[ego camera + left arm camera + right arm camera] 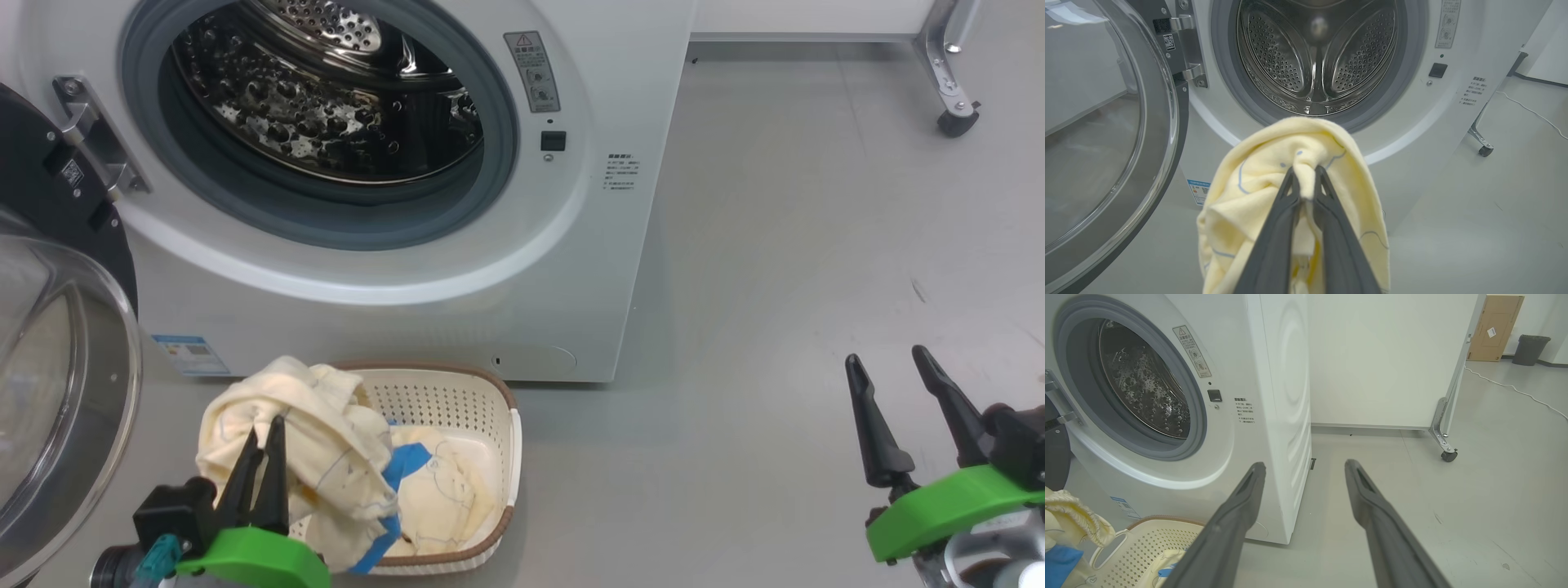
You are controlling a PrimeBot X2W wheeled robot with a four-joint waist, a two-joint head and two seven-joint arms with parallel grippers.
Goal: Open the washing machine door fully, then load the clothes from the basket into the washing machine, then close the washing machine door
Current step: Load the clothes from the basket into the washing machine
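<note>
The white washing machine (588,269) stands with its door (57,384) swung wide to the left, the steel drum (326,90) bare inside. On the floor in front sits the cream basket (457,392). My left gripper (265,429) is shut on a cream-yellow garment (302,441), held up over the basket's left side; in the left wrist view the garment (1274,171) drapes over the fingers, below the drum opening (1316,57). More clothes (445,490) with blue trim lie in the basket. My right gripper (886,359) hangs open over the floor at the right, holding nothing.
Grey floor spreads to the right of the machine. A caster foot (955,122) of a white partition stands at the back right. In the right wrist view a cardboard box (1494,326), a dark bin (1531,349) and a white cable (1515,390) lie further back.
</note>
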